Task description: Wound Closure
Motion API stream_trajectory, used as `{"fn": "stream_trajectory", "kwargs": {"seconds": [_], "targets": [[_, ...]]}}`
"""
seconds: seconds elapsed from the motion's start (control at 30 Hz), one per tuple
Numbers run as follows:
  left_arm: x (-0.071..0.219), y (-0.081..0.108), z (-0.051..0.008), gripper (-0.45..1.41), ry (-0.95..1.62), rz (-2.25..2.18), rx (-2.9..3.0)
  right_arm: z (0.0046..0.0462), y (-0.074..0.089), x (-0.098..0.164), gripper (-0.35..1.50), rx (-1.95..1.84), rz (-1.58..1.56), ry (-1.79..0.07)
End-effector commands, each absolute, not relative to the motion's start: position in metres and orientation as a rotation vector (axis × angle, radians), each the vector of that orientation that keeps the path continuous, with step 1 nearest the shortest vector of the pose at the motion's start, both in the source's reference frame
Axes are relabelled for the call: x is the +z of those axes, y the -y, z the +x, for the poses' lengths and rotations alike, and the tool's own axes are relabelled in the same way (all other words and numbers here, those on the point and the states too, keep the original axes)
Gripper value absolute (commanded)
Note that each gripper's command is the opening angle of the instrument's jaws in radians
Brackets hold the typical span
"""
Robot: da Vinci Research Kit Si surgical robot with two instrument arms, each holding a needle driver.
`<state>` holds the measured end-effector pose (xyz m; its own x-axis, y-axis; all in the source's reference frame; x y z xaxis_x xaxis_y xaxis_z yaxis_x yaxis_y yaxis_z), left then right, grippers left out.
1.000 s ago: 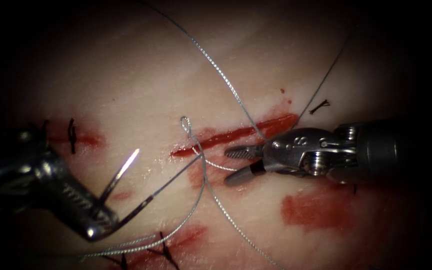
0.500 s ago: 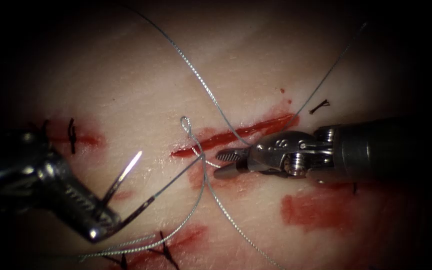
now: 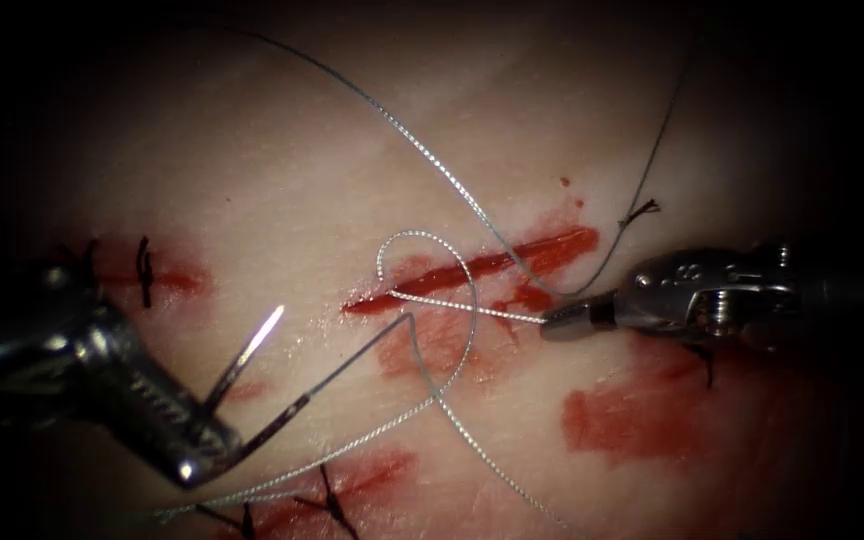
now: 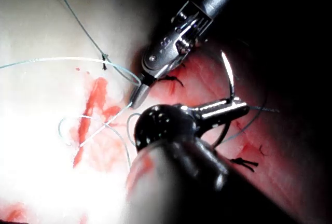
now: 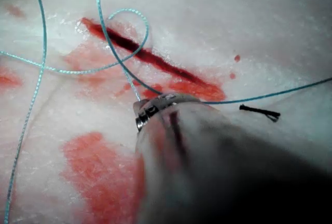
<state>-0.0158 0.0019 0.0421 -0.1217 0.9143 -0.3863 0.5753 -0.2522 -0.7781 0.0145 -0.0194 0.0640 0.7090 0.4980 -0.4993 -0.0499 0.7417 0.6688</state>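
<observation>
Steel curved needle (image 3: 252, 385), free of the tissue (image 3: 282, 170), is clamped in the closed jaws of the left needle driver (image 3: 187, 440) around the middle of its curve, the point (image 3: 270, 318) rising clear of the surface at the left of the cut (image 3: 477, 268); so held, it probably stays out of the way of the thread work. From the swage, the thread (image 3: 422, 140) runs up to the cut's left end. The right needle driver (image 3: 564, 318), which stood open beside the cut half a second ago, has closed on a strand of thread and drawn back to the right, so that a taut span lies across the lower edge of the cut and the small kink seen earlier has opened into a wide loop (image 3: 432, 245). Another strand arcs from upper left across the cut, then climbs away past a short cut end of thread (image 3: 640, 211). Red fluid (image 3: 632, 415) stains the tissue below the cut. Dark finished stitches (image 3: 142, 270) sit at the left and along the lower edge.
</observation>
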Motion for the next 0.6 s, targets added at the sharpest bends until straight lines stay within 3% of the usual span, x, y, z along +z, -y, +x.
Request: {"fn": "stream_trajectory", "kwargs": {"seconds": [0.03,0.17,0.6], "targets": [[0.043,-0.002,-0.0163,-0.45,1.650,-1.800,1.323,0.0119,0.018,0.065,-0.35,0.346,0.662,-0.691],[0.043,-0.002,-0.0163,-0.45,1.651,-1.800,1.324,0.0035,0.015,0.066,-0.35,0.380,0.605,-0.580],[0.042,-0.001,-0.0163,-0.45,1.654,-1.800,1.325,-0.0100,0.011,0.068,-0.35,0.487,0.498,-0.402]]}}
